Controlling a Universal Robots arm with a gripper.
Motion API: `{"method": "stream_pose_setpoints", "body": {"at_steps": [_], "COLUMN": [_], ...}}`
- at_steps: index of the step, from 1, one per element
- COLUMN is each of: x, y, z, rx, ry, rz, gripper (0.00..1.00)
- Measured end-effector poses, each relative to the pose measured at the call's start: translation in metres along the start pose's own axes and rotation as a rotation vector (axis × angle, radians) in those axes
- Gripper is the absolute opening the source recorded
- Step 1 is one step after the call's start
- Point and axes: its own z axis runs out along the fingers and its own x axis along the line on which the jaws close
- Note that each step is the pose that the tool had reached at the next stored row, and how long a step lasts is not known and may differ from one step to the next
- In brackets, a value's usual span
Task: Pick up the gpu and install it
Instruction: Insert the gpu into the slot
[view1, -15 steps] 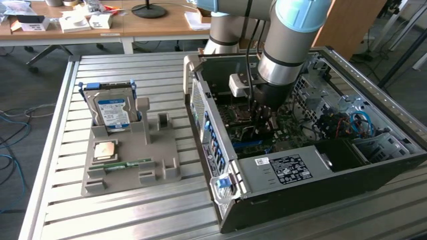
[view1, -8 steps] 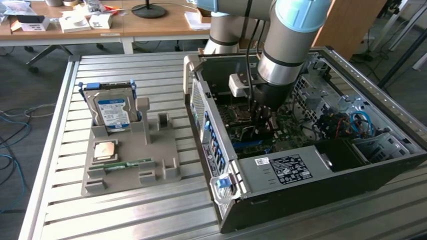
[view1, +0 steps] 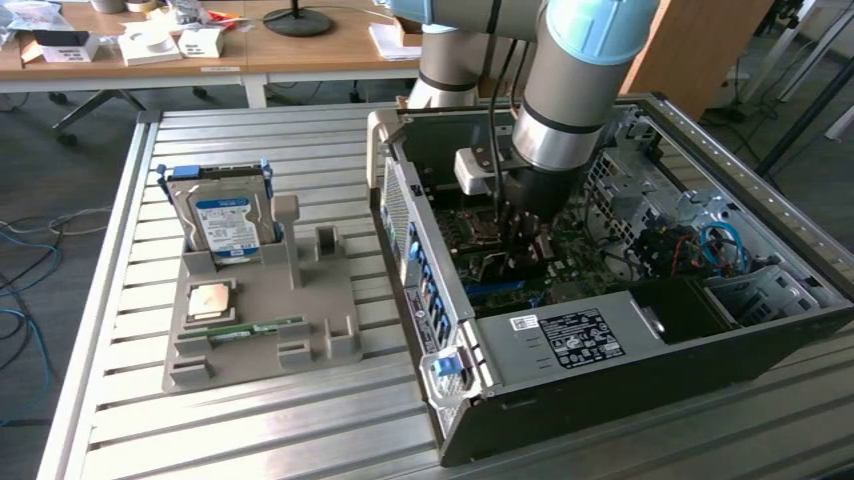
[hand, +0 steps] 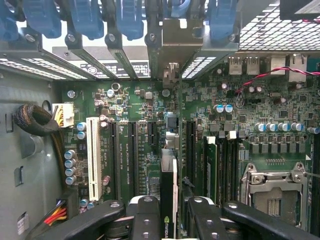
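Arm is down inside the open PC case (view1: 641, 300), gripper (hand: 169, 212) low over the motherboard (hand: 150, 125). Black fingers (hand: 145, 217) are clamped on the gpu (hand: 168, 200), one either side of it. In the wrist view the card is edge-on: thin dark heatsink edge with a small green logo, silver bracket (hand: 175, 40) running on to the rear slot openings.

Where the card sits: upright over the black expansion slots (hand: 132, 150), its edge in line with one of the slots in the middle of the board. Can't tell whether it is seated in the slot or just above it.

Around it:
- white slot (hand: 93, 155) a few slots over, with a row of blue-topped capacitors beside it
- blue slot-cover latches (hand: 85, 20) along the rear wall of the case, close to the bracket end
- memory slots (hand: 225, 165) just on the other side of the card, then the bare CPU socket (hand: 272, 195) in its metal frame
- braided cable bundle (hand: 35, 120) and a white connector at the board edge, apart from the card
- red/black wire pair (hand: 270, 75) across the board near the rear ports

Outside the case, on the exterior view's left: grey parts tray (view1: 267, 310) on the slatted table (view1: 120, 400), holding the hard drive (view1: 227, 225) upright, a CPU (view1: 214, 300) lying flat and a memory stick (view1: 247, 330)
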Motion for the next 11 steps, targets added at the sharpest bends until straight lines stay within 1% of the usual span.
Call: {"method": "stream_pose_setpoints", "body": {"at_steps": [11], "x": [-0.0004], "y": [0.0004], "z": [0.0009], "rx": [0.0002], "ry": [0.0], "rz": [0.0], "gripper": [0.26]}}
